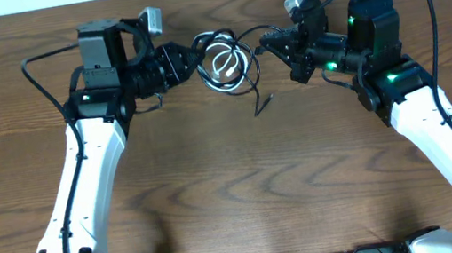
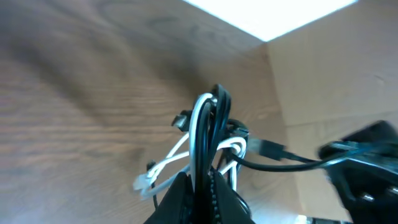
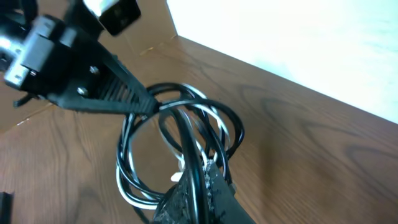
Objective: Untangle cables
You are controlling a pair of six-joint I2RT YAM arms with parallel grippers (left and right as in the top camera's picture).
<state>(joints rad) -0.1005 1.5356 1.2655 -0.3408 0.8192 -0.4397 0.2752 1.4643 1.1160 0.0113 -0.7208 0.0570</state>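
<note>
- Left jaws were clamped on the tangled cables (image 1: 223,62), black and white together, anchoring that side.
- The tangle was held far-centre over the counter (image 1: 235,188).
- Right jaws were clamped on its other side, seemingly to pull loops apart.

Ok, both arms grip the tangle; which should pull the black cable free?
Likely right: the right fingers clamp mostly black strands, and the black cable trails loose on that side. The left fingers pinch it with the white cable, better as anchor.
</note>
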